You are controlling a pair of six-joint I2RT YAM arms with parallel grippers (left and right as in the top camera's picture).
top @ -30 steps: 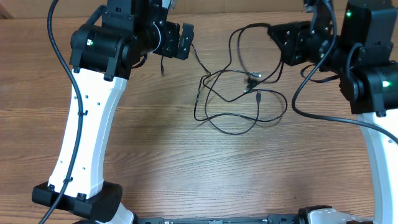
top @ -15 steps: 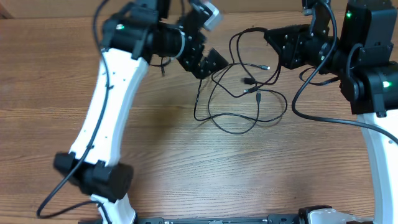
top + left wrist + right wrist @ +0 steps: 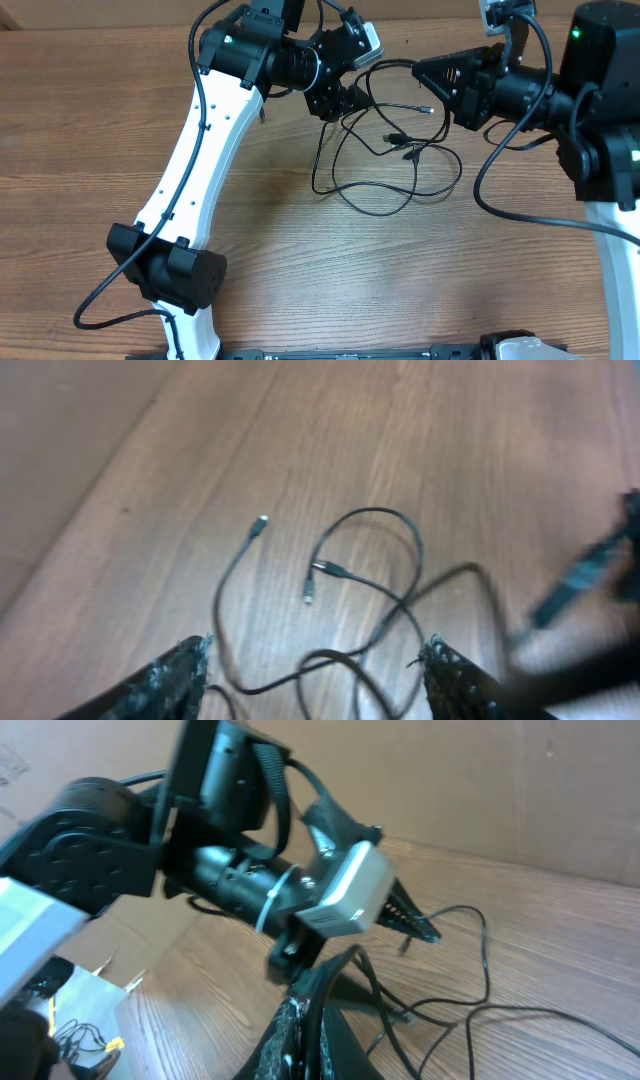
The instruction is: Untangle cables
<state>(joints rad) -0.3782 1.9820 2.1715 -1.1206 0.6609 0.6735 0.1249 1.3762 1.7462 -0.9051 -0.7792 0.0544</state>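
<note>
The cables [image 3: 410,152] lie as a loose tangle of thin black cords on the wooden table, between the two arms. My left gripper [image 3: 338,98] hangs over the tangle's upper left. In the left wrist view, the left gripper [image 3: 315,660] is open, and loops and small plug ends of the cables [image 3: 370,510] lie on the table below the gap. My right gripper [image 3: 418,68] is at the tangle's upper right. The right gripper [image 3: 305,1005] is shut on one cable strand [image 3: 345,960], which runs up out of the tips. Further cables [image 3: 480,1010] trail over the wood behind.
The left arm's white link [image 3: 200,150] crosses the table's left half, with its black joint [image 3: 170,275] lower down. A thicker black arm wire [image 3: 500,195] loops at the right. In the right wrist view the left arm's wrist [image 3: 300,885] is close in front of the right gripper, with a cardboard wall [image 3: 480,780] behind.
The left arm has swung right from the table's upper left, and its gripper is now over the tangle. The right gripper has shifted slightly left, still gripping its strand.
</note>
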